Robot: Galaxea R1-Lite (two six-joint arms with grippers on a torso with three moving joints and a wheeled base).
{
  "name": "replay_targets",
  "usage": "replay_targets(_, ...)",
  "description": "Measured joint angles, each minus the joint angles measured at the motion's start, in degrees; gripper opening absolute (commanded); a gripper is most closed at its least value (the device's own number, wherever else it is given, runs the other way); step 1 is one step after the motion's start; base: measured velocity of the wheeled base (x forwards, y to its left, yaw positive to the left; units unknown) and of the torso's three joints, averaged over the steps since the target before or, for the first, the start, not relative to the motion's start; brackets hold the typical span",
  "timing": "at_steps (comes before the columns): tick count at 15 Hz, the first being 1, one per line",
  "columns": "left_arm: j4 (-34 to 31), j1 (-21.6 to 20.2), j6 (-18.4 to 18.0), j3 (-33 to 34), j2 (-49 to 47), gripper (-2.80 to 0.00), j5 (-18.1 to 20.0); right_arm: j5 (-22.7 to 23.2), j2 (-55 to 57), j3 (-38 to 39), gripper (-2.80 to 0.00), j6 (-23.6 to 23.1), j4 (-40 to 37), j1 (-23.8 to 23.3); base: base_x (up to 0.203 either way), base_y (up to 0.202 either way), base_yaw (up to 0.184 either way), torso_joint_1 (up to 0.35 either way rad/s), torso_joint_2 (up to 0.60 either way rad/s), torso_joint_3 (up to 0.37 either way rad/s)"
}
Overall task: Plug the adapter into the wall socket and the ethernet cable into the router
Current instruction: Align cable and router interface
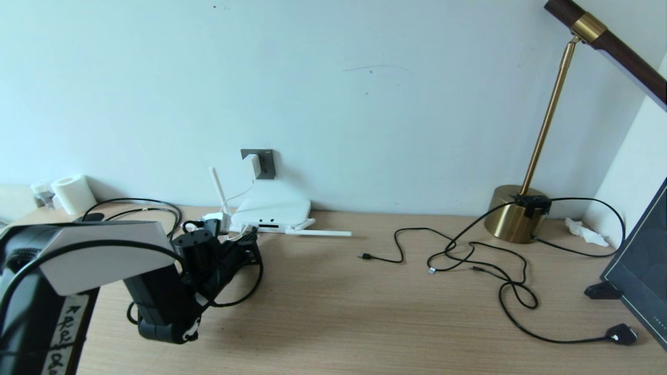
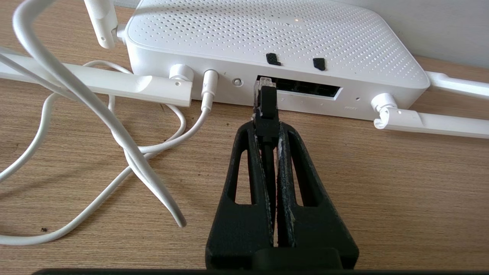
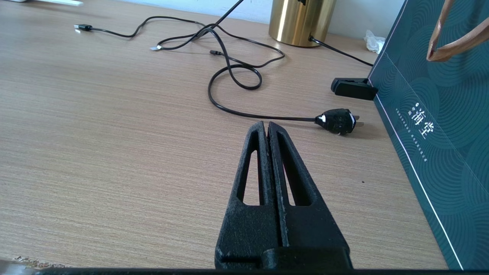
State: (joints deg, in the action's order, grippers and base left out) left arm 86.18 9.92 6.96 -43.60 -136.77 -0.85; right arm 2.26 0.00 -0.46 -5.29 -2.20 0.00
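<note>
The white adapter (image 1: 254, 165) sits in the dark-grey wall socket (image 1: 264, 163), its thin white cord (image 2: 126, 149) running down to the white router (image 1: 272, 213) (image 2: 275, 46). My left gripper (image 2: 267, 128) (image 1: 245, 245) is shut on the black ethernet cable (image 2: 266, 110) just behind its clear-tipped plug. That plug's tip is at the leftmost end of the router's dark port row (image 2: 305, 87); how deep it sits I cannot tell. My right gripper (image 3: 266, 125) is shut and empty, low over the desk at the right, outside the head view.
A brass lamp base (image 1: 516, 213) stands at the back right with thin black cables (image 1: 469, 255) and a black mains plug (image 3: 338, 121) strewn before it. A dark teal board (image 3: 431, 114) stands at the right edge. A paper roll (image 1: 74, 194) sits far left.
</note>
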Motion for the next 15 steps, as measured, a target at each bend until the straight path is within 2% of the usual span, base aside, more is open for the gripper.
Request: replay_targets(15,-0.52,0.10,0.01,-0.94,-0.34,-2.80,0.00,-0.02,0.00,0.01,-2.80,0.00,0.00,0.00,0.000,0.000,0.000,0.000,0.00,0.000)
